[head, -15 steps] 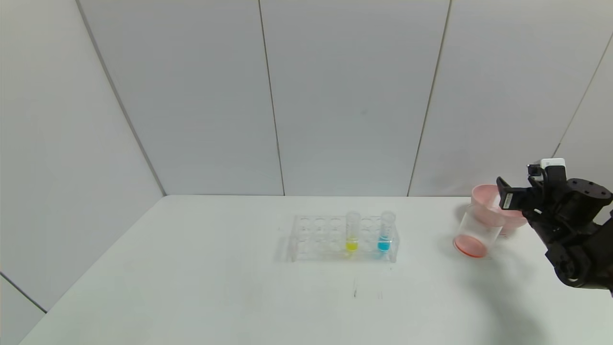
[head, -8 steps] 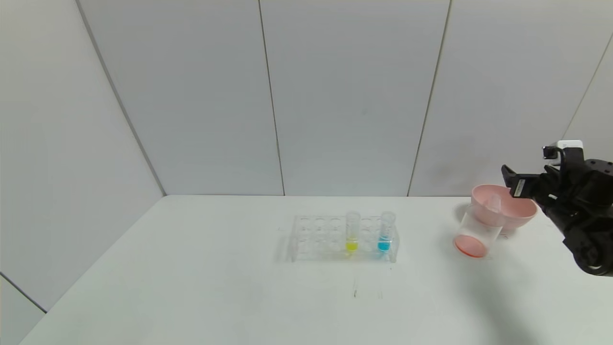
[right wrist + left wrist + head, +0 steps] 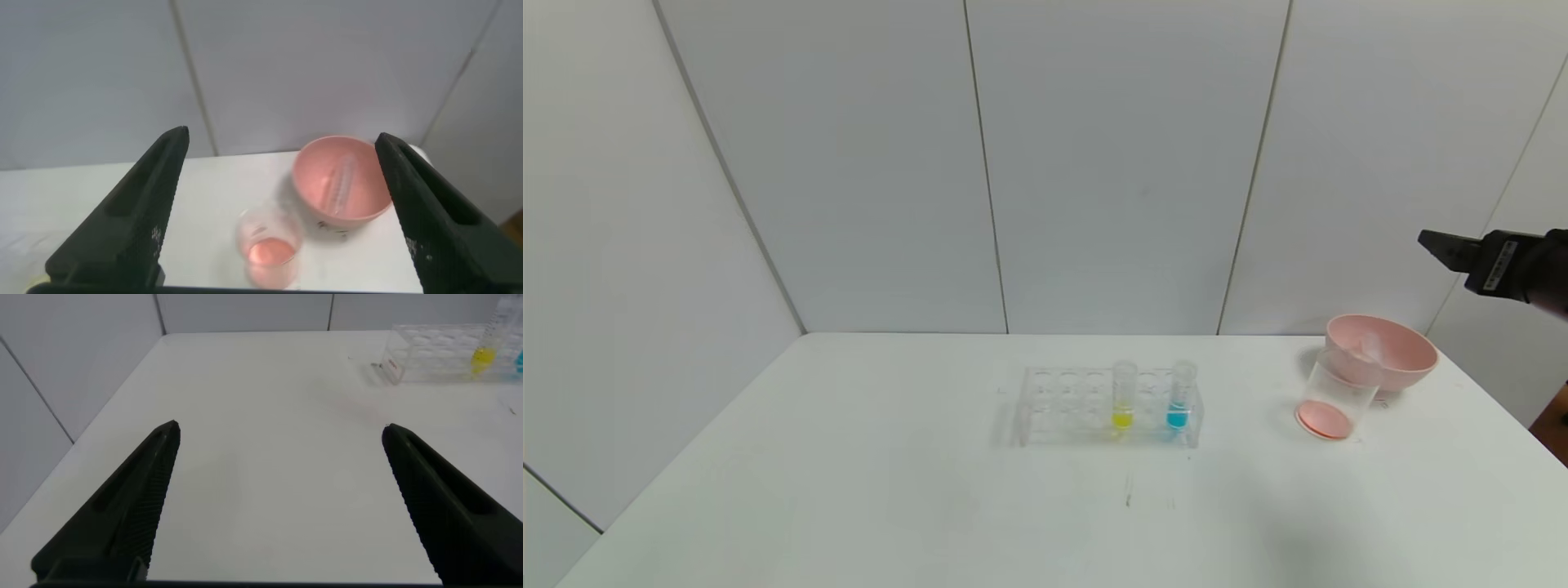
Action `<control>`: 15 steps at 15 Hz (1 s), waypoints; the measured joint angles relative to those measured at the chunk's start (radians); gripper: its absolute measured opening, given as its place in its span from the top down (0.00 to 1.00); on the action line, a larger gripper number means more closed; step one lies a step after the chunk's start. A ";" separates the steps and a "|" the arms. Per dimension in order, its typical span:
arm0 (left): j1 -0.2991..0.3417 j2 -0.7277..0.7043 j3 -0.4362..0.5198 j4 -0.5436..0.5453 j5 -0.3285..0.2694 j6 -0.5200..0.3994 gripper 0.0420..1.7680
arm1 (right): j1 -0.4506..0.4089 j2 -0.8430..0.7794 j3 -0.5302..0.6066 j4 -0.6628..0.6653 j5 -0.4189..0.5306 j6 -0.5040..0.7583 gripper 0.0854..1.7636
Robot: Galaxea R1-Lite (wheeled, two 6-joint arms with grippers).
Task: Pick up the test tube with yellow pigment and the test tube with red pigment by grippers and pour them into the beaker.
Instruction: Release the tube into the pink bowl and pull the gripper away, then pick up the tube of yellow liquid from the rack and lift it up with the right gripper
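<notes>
a: where is the right gripper (image 3: 278, 212) seen?

b: it is held high above the tabletop (image 3: 849, 457) at the 3 o'clock edge of the head view, its fingers spread wide with nothing between them. the beaker (image 3: 1333, 398) and the pink bowl (image 3: 1388, 347) are framed between the fingers in its wrist view.

a: and the left gripper (image 3: 278, 498)?

b: it is not shown in the head view. in its own wrist view it is opened wide over bare tabletop, nothing gripped, with the rack (image 3: 445, 351) seen well apart from it.

a: where are the tubes found?

b: the test tube with yellow pigment (image 3: 1124, 396) is stood upright in the clear rack (image 3: 1107, 406) at the middle of the tabletop, with the blue tube (image 3: 1179, 396) just at its 3 o'clock. the test tube with red pigment (image 3: 339, 181) is laid slanted inside the pink bowl, emptied of colour.

a: and the beaker?

b: it is stood at 3 o'clock of the rack, just beside the bowl at the bowl's 8 o'clock, with a shallow layer of orange-red liquid (image 3: 1325, 419) held at its bottom.
</notes>
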 joint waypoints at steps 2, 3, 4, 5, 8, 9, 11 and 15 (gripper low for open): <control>0.000 0.000 0.000 0.000 0.000 0.000 0.00 | 0.157 -0.099 0.086 0.033 -0.048 0.025 0.07; 0.000 0.000 0.000 0.000 0.000 0.000 0.00 | 0.241 -0.130 0.130 0.036 -0.086 0.039 0.06; 0.000 0.000 0.000 0.000 0.000 0.000 0.00 | 0.332 -0.152 0.174 0.031 -0.135 0.062 0.06; 0.000 0.000 0.000 0.000 0.000 0.000 0.00 | 0.413 -0.161 0.209 0.016 -0.191 0.087 0.06; 0.000 0.000 0.000 0.000 0.000 0.000 0.00 | 0.593 -0.110 0.293 -0.094 -0.356 0.150 0.05; 0.000 0.000 0.000 0.000 0.000 0.000 0.00 | 0.637 -0.073 0.316 -0.149 -0.391 0.160 0.05; 0.000 0.000 0.000 0.000 0.000 0.000 0.00 | 0.713 0.027 0.351 -0.264 -0.453 0.169 0.04; 0.000 0.000 0.000 0.000 0.000 0.000 0.00 | 0.810 0.245 0.327 -0.416 -0.519 0.171 0.04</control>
